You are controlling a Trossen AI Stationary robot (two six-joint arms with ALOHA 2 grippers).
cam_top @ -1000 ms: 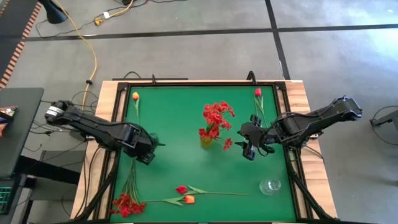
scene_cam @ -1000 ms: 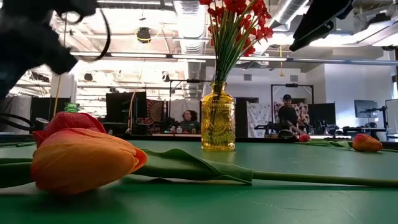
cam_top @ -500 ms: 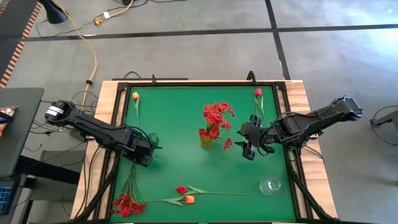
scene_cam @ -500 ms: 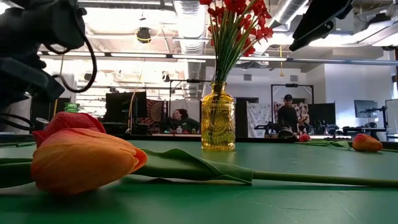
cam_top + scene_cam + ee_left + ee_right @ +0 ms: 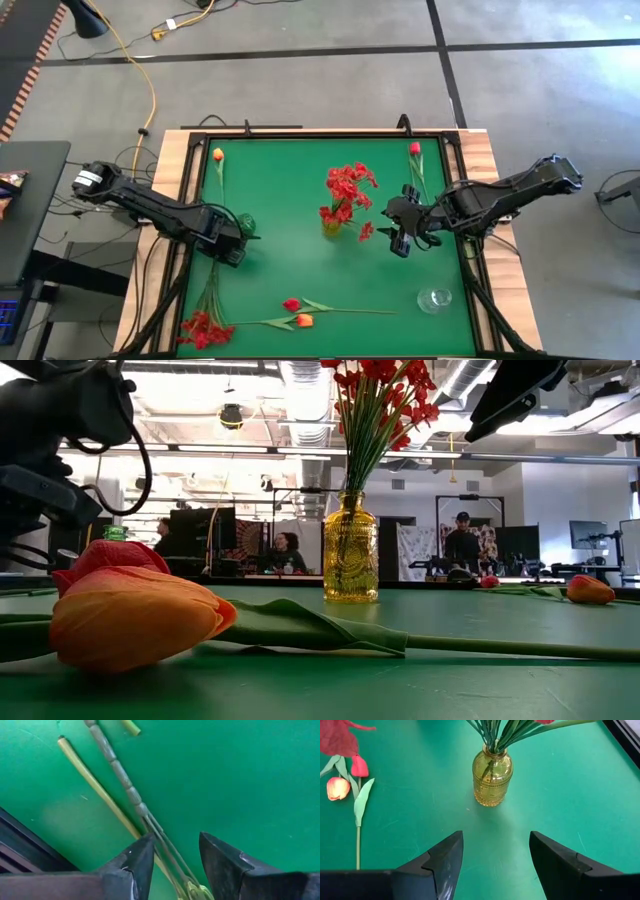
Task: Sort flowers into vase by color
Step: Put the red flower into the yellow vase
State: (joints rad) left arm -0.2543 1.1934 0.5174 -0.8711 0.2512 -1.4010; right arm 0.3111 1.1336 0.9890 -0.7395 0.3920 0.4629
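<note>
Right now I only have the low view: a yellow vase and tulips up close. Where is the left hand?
Observer: The left hand hangs open over thin stems near the green mat's left edge.
Operator: And the right hand?
Observer: The right hand is open and empty, facing the yellow vase.
Operator: Any other container?
Observer: A clear glass with no flowers stands on the right arm's side.

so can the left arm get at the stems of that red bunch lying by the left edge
Probably yes. The left gripper hangs right over the thin green stems, its jaws open on either side of them, and the table's dark frame lies close beside them. The red blossoms lie further along.
</note>
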